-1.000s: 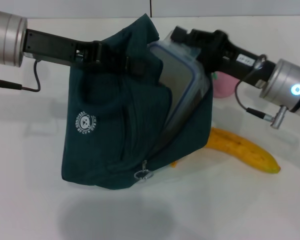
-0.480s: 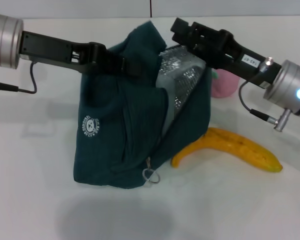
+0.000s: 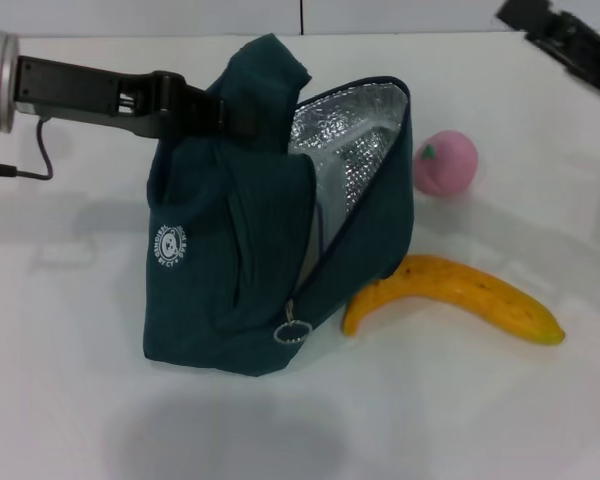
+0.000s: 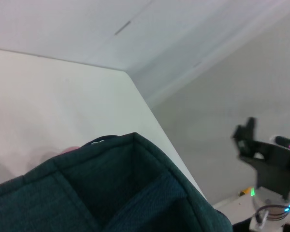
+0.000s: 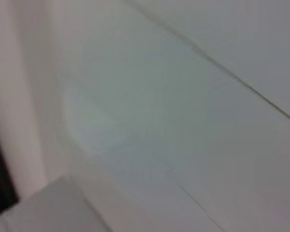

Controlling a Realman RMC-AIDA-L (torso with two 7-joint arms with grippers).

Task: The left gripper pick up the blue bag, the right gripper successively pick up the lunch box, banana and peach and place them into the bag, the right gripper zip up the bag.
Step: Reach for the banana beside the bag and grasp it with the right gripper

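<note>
The blue bag [image 3: 230, 270] hangs with its bottom on the white table, mouth open to the right, silver lining showing. My left gripper [image 3: 232, 113] is shut on the bag's top edge and holds it up. The bag's fabric fills the bottom of the left wrist view [image 4: 111, 193]. The lunch box is down inside the bag, almost all hidden. My right gripper [image 3: 545, 28] is far up at the back right, away from the bag. The banana [image 3: 455, 292] lies on the table right of the bag. The peach [image 3: 445, 163] sits behind it.
The zipper's ring pull [image 3: 291, 333] hangs at the bag's lower front corner. The white table [image 3: 460, 410] spreads all around. The right wrist view shows only blurred pale surfaces.
My right gripper has drawn out of the bag's mouth and moved up and to the right, leaving the lunch box inside. The bag has settled slightly to the left.
</note>
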